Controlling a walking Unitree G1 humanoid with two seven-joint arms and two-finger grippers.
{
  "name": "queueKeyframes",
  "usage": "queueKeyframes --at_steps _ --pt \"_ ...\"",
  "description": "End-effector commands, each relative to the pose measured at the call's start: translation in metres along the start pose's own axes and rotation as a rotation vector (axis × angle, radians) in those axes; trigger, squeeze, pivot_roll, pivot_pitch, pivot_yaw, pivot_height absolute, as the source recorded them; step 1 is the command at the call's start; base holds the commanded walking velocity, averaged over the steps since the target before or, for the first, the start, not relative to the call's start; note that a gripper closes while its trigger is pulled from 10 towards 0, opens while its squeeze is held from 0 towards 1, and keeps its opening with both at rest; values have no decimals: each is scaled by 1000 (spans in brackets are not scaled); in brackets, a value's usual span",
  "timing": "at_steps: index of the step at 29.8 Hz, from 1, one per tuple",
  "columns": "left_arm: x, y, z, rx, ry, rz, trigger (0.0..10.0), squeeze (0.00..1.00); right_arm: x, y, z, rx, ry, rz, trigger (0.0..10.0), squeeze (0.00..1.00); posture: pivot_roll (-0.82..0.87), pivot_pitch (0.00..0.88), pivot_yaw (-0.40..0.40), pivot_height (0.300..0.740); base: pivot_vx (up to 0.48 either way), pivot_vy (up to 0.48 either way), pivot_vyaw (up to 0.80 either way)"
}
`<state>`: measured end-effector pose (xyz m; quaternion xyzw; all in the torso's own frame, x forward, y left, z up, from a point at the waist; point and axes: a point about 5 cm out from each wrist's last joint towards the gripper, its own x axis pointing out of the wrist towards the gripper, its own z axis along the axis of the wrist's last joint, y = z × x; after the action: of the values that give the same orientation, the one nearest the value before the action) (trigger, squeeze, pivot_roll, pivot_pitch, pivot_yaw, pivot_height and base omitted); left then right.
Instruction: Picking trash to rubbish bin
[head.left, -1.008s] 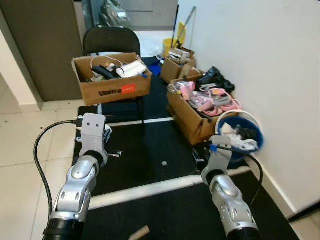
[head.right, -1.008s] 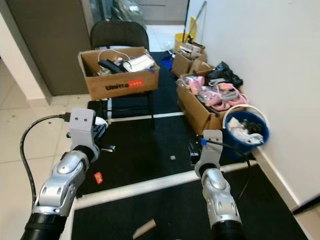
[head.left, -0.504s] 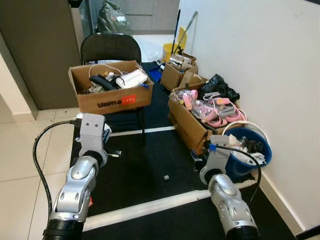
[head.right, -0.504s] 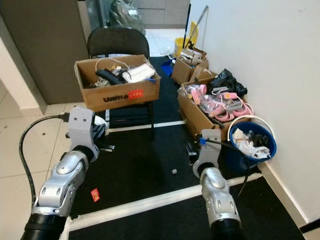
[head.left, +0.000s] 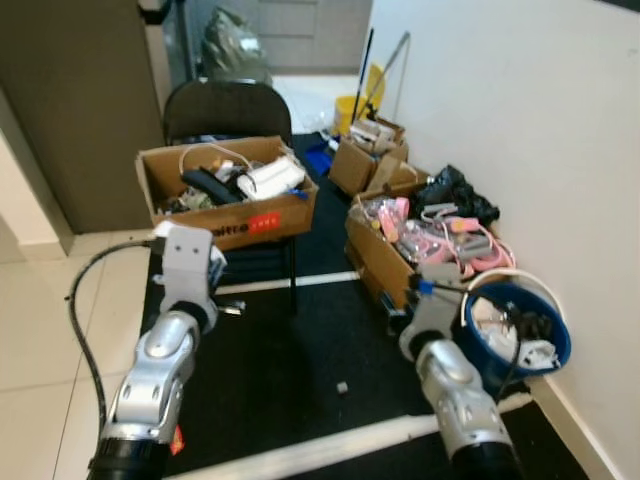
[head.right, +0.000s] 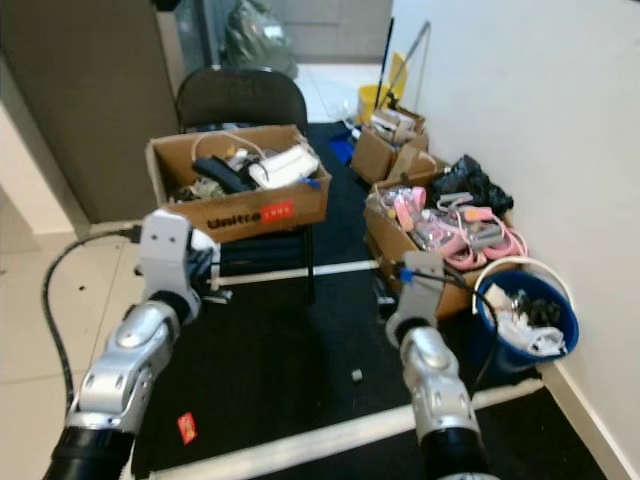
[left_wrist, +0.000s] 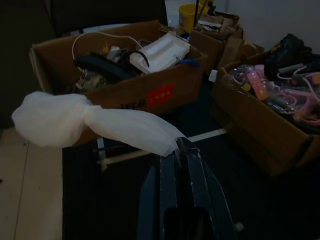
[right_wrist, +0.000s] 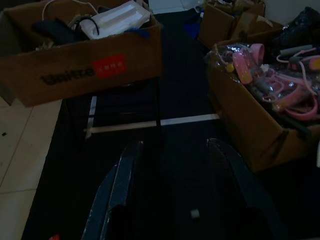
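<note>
Black mat (head.left: 290, 360) lies open between boxes; left tool (left_wrist: 176, 150) pinches tissue (left_wrist: 85, 122).

Black mat (head.right: 280, 370) with white tape lines covers the floor before me. On it: folding chair (head.right: 243, 100) at upper centre, two open cardboard boxes (head.right: 420, 255) along the right wall, blue bucket (head.right: 527, 320) lower right, one small grey scrap (head.right: 356, 376), one red scrap (head.right: 186, 427) lower left.
</note>
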<state>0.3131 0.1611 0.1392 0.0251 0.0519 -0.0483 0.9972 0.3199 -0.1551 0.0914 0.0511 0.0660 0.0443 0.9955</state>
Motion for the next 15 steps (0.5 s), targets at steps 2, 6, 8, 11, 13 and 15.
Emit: queueKeyframes --at_steps 2,6,8,11,13,15 --pt "-1 -3 -4 -4 15 -5 10000 0 0 -5 -3 1 14 -12 10000 0 -62 82 -35 740 446 0 0" --pt "-1 -2 -3 -4 14 -1 10000 0 1 -5 -2 0 14 -10 10000 0 -62 80 -35 740 443 0 0" --pt "-1 -2 -3 -3 13 0 10000 0 2 -5 -1 0 12 -9 10000 0 -62 82 -35 740 444 0 0" --pt "-1 -3 -3 -3 13 0 10000 0 3 -3 2 2 3 -2 10000 0 -63 82 -36 740 441 0 0" --pt "-1 -3 -3 -4 13 0 10000 0 3 -3 2 2 2 -1 10000 0 -63 82 -36 740 439 0 0" --pt "-1 -3 -4 -3 14 -1 10000 0 3 -3 2 3 2 -1 10000 0 -63 84 -35 740 441 0 0"
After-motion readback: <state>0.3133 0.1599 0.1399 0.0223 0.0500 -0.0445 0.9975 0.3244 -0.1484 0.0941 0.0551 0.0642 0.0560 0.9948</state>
